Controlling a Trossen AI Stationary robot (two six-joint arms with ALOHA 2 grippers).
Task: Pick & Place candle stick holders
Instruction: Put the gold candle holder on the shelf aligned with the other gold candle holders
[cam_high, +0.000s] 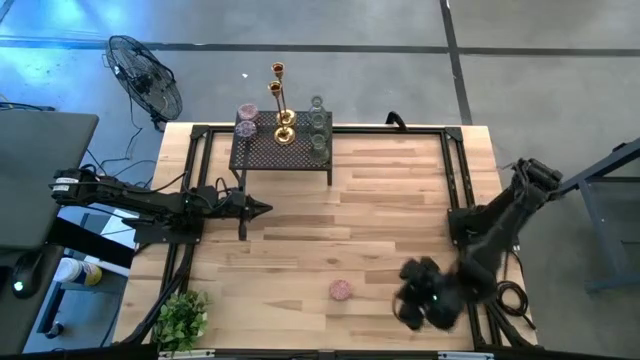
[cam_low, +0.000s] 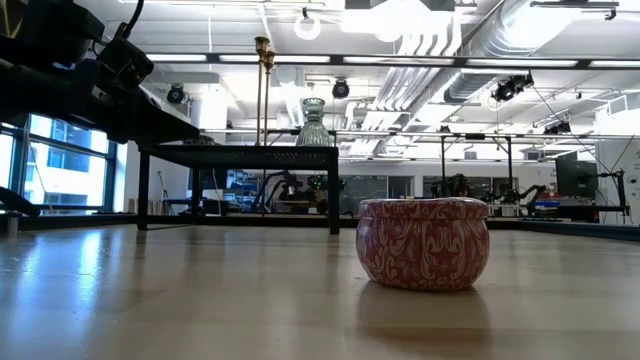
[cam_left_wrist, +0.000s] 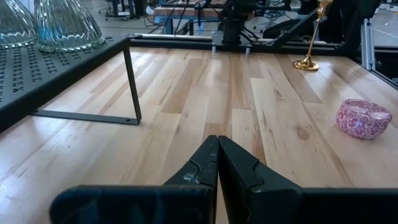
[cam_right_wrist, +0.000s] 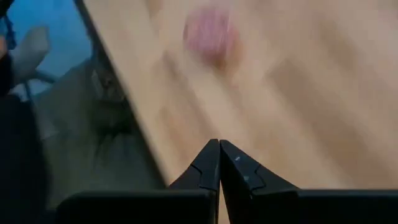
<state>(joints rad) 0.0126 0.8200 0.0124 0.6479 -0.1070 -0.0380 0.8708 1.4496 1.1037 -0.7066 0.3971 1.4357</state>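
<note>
We see the left gripper (cam_high: 266, 209), jaws closed and empty, beside the black mesh rack (cam_high: 283, 152) bearing slim gold candlesticks (cam_high: 281, 105), ribbed pale-green glass holders (cam_high: 318, 130) and pink ones (cam_high: 247, 119). A round pink patterned holder (cam_high: 341, 290) sits on the pale wooden worktop (cam_high: 380, 215). The right gripper (cam_high: 408, 306), near it, has jaws closed on nothing.

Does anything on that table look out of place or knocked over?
One pink holder sits on the bare wood near the front edge, upright, far from the other holders grouped on the black rack at the back. Nothing looks tipped, spilled or broken.
</note>
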